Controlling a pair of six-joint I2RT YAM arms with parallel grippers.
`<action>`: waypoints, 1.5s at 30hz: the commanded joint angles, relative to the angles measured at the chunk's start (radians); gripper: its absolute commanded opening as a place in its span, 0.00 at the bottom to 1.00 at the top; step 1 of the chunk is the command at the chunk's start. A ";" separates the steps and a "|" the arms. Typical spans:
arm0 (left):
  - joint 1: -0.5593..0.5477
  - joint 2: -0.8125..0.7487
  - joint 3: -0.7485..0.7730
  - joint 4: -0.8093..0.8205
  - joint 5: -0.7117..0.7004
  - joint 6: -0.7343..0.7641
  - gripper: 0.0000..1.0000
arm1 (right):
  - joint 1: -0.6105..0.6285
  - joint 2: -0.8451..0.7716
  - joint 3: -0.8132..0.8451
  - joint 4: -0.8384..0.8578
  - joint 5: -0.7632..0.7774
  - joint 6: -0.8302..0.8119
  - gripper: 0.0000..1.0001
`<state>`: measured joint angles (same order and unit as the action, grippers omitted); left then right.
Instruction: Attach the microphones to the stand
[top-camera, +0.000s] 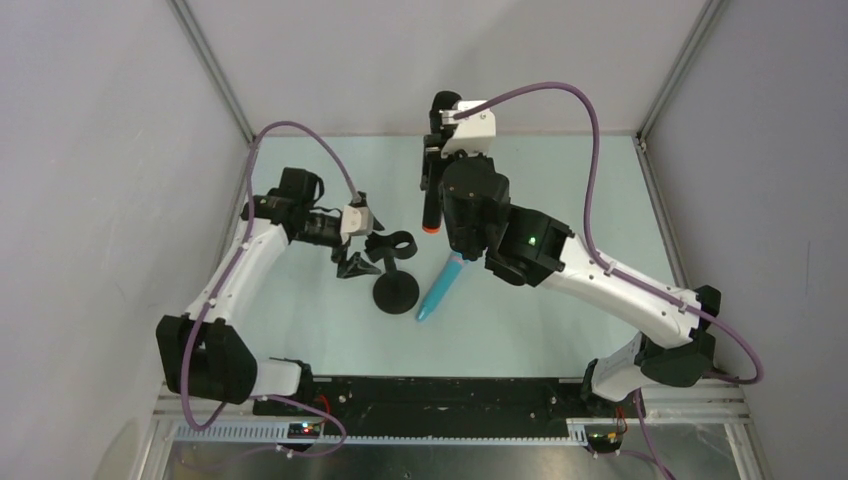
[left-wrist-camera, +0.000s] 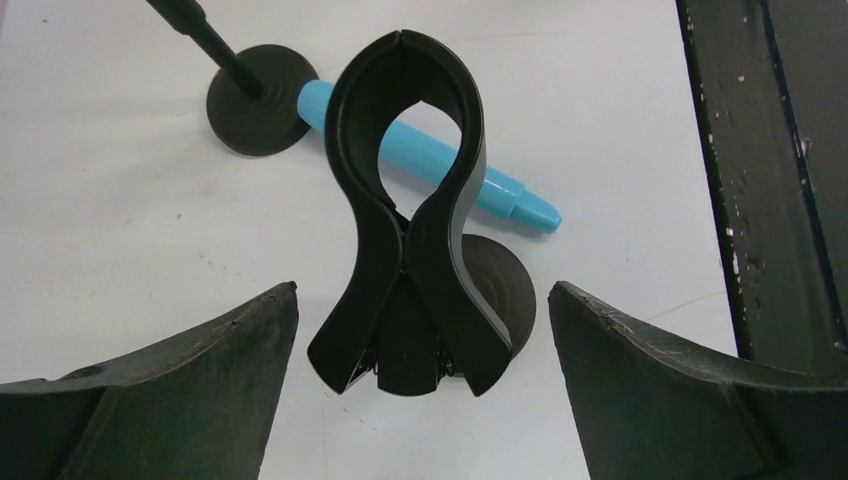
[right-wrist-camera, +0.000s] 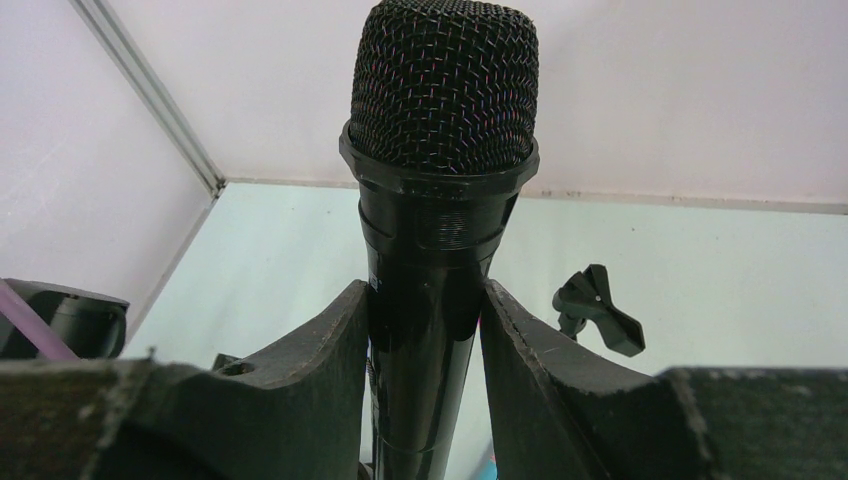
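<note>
The black microphone (right-wrist-camera: 443, 150) stands upright between the fingers of my right gripper (right-wrist-camera: 425, 300), mesh head on top. From above, my right gripper (top-camera: 433, 160) holds this black microphone (top-camera: 430, 205) over the far middle of the table, with the orange-red end cap nearest the stand. The turquoise-blue microphone (top-camera: 440, 287) lies flat on the table beside the stand's round base (top-camera: 397, 295). My left gripper (left-wrist-camera: 422, 290) is open. Its fingers sit either side of the stand's black spring clip (left-wrist-camera: 405, 200) without touching the clip's handles.
A second round black base with a thin rod (left-wrist-camera: 260, 98) stands beyond the blue microphone (left-wrist-camera: 430, 165). A small black clip (right-wrist-camera: 598, 312) shows in the right wrist view. The black rail (left-wrist-camera: 770, 180) marks the table's near edge. Grey walls close in the sides and back.
</note>
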<state>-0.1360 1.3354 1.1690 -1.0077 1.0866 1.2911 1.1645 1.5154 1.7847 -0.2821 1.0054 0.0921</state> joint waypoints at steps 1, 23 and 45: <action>-0.032 0.003 0.046 0.000 -0.092 0.013 1.00 | -0.005 -0.059 0.022 0.034 0.016 0.025 0.00; -0.044 0.019 0.082 0.001 -0.128 0.012 0.86 | -0.020 -0.109 -0.054 0.031 -0.005 0.078 0.00; -0.052 0.005 0.040 0.001 -0.143 0.010 0.23 | -0.023 -0.072 -0.035 0.041 -0.033 0.086 0.00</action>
<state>-0.1802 1.3670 1.2228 -1.0168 0.9272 1.3083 1.1477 1.4452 1.7222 -0.2859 0.9779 0.1650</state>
